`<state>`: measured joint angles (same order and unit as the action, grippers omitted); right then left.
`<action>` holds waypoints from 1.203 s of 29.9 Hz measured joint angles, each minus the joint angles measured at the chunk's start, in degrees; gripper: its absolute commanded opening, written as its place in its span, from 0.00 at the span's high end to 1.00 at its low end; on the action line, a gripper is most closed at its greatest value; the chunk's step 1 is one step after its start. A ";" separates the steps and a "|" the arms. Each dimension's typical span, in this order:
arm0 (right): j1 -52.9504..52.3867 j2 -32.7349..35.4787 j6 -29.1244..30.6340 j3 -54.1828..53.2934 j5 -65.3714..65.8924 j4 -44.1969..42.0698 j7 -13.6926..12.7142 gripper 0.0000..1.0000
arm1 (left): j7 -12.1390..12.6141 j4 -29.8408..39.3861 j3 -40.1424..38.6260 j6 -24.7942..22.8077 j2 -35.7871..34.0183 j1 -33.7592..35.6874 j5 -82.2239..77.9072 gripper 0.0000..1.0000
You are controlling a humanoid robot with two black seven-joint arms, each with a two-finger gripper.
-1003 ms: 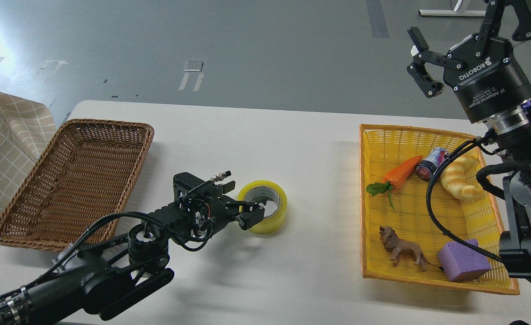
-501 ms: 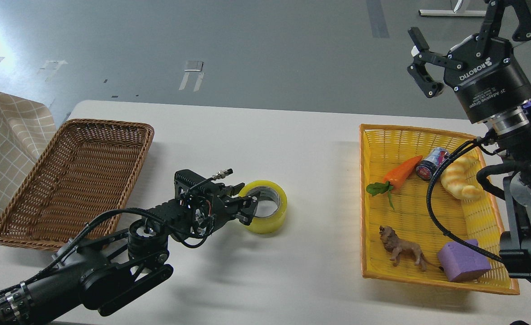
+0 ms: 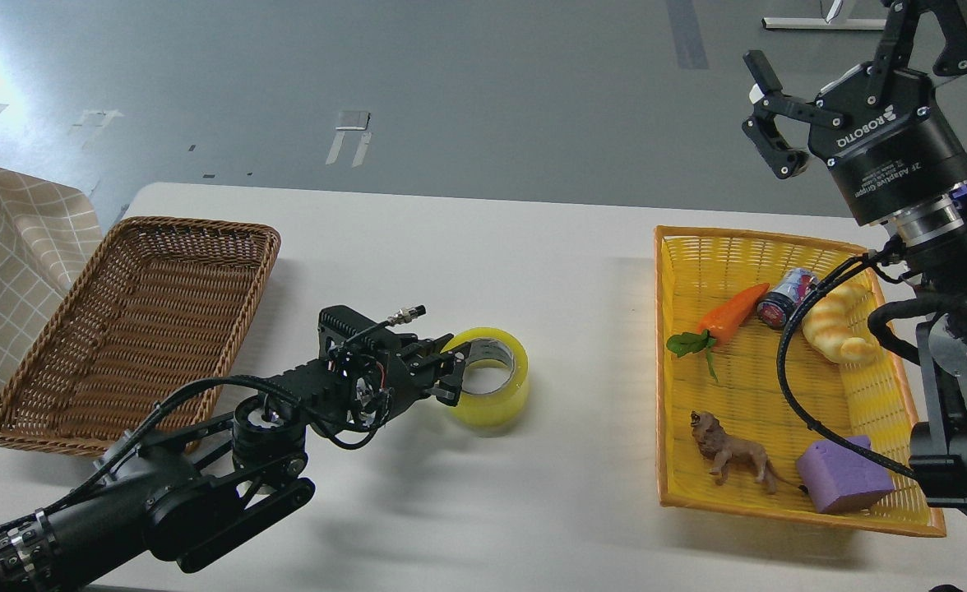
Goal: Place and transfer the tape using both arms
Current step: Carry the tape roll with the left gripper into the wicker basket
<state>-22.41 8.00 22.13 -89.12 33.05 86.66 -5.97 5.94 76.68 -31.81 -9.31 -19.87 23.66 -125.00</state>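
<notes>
The tape (image 3: 502,396), a yellow translucent roll with a grey core, lies near the middle of the white table (image 3: 467,255), its hole facing up and slightly tilted. My left gripper (image 3: 456,374) reaches in from the lower left and is shut on the roll's near wall, one finger inside the core and one outside. My right gripper (image 3: 841,49) is held high at the upper right, above the yellow basket's far corner. It is open and empty, and one finger is cut off by the top edge.
An empty brown wicker basket (image 3: 204,226) stands at the left. A yellow basket (image 3: 663,370) at the right holds a carrot (image 3: 730,316), a can (image 3: 784,296), a croissant toy (image 3: 837,325), a lion (image 3: 734,456) and a purple block (image 3: 845,477). A checked cloth (image 3: 6,271) hangs at far left.
My left gripper's fingers, spread wide around the roll's near side a second ago, have closed on its wall. The roll has shifted slightly right and tilted. The right arm is still.
</notes>
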 measured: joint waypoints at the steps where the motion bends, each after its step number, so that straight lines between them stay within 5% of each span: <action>1: 0.00 0.00 0.00 0.00 0.00 0.00 0.00 0.00 | 0.00 0.02 0.00 0.03 0.00 0.08 0.00 0.94; 13: 0.28 0.00 -0.07 -0.01 0.00 -0.29 0.00 0.00 | -0.50 1.22 -0.11 0.09 -1.10 3.62 0.00 0.94; 21: 0.28 -0.09 -0.07 -0.01 0.00 -0.27 0.00 0.00 | -1.46 4.76 -0.16 -0.55 -8.72 8.91 0.00 0.94; 36: 0.49 -0.30 0.03 0.57 0.00 -0.08 -0.09 0.00 | -9.55 7.33 -1.06 2.06 -32.97 13.92 1.40 0.92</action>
<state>-21.92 7.70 22.15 -88.56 33.05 86.58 -6.07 -3.61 84.01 -32.87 -7.26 -52.84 37.58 -123.59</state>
